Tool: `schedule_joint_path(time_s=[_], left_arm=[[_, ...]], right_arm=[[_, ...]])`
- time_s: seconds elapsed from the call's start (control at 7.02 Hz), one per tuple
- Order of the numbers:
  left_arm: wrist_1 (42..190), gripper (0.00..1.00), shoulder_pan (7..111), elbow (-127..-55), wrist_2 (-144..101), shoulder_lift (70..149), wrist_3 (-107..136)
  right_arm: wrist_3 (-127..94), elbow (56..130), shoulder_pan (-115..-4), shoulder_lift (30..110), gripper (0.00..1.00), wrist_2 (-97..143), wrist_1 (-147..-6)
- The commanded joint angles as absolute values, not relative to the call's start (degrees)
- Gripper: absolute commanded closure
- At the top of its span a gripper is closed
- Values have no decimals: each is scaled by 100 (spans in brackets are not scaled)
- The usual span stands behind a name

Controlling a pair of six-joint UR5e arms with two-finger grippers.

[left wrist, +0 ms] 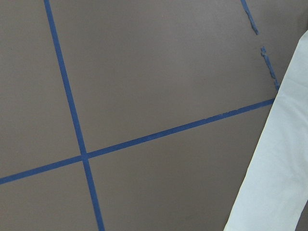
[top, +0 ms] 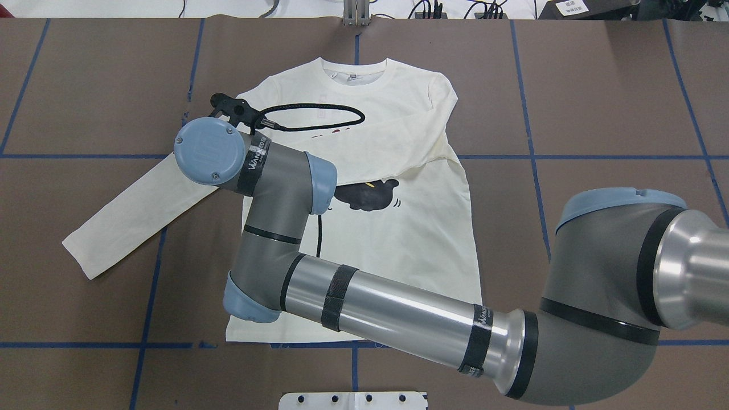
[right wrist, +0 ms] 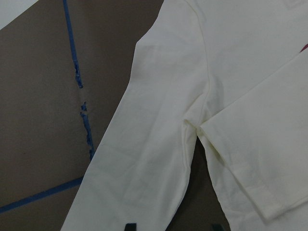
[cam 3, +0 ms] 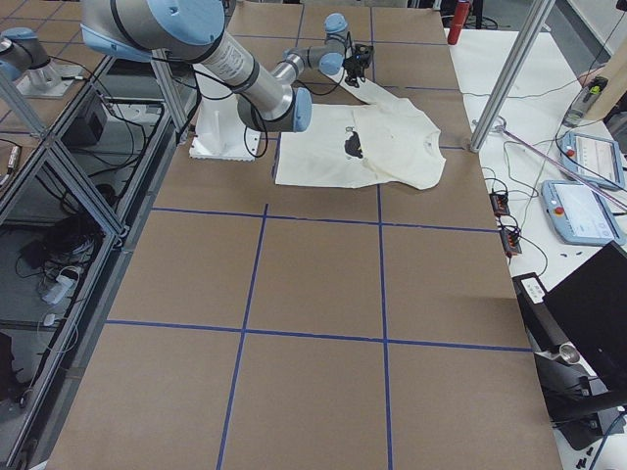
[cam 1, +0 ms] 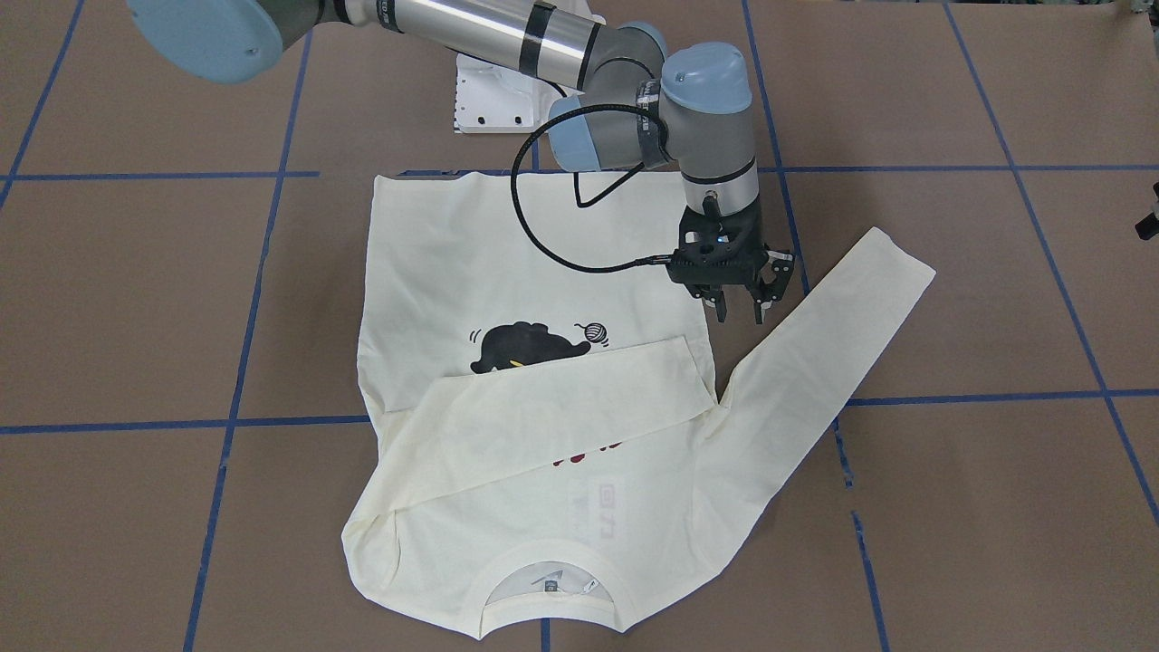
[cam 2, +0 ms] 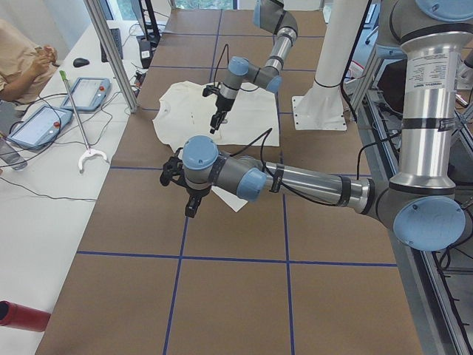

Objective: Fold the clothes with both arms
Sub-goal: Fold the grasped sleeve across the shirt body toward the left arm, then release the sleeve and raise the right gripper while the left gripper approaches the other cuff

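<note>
The cream long-sleeved shirt (cam 1: pixel 507 272) (top: pixel 410 228) lies flat and face up, collar (top: pixel 354 71) away from the robot. One sleeve (cam 1: pixel 579 398) is folded across the chest and half covers the black cat print (cam 1: pixel 534 349). The other sleeve (cam 1: pixel 842 317) (top: pixel 131 213) stretches out to the robot's left. My right arm reaches across the shirt. Its gripper (cam 1: pixel 741 312) (right wrist: pixel 173 226) hangs open just above the armpit of the stretched sleeve, holding nothing. My left gripper (cam 2: pixel 190 207) hovers past that sleeve's cuff (left wrist: pixel 279 183); I cannot tell whether it is open or shut.
Blue tape lines (cam 1: pixel 272 424) mark a grid on the brown table. The white pedestal base (cam 1: pixel 493 100) stands at the robot's edge. A side table with tablets (cam 2: pixel 44 122), cables and a seated person (cam 2: pixel 22 59) lies beyond metal posts (cam 2: pixel 111 52).
</note>
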State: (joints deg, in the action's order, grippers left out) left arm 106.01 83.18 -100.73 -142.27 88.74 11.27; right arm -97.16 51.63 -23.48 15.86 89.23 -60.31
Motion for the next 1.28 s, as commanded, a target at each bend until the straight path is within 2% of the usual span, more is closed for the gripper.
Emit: schedule_joint_path(time_s=[0.0, 0.29, 0.43, 0.57, 1.14], left_arm=[[11091, 0, 7536, -9976, -14133, 8886, 2762], [11379, 0, 6676, -9810, -13399, 8816, 3356], [11547, 0, 6332, -9713, -13325, 8798, 3679], [11810, 3, 6111, -9477, -13316, 8789, 3735], [11953, 23, 5635, -9159, -13298, 8780, 3735]], right_arm=[[-9834, 6406, -2582, 2409, 0, 9121, -6116], [-9817, 7911, -3353, 3720, 0, 10329, -6248], [-9756, 9041, -3932, 4788, 0, 11136, -6275], [-9434, 9688, -4512, 5521, 0, 11841, -6214], [-9220, 9888, -4641, 5915, 0, 12050, -6214]])
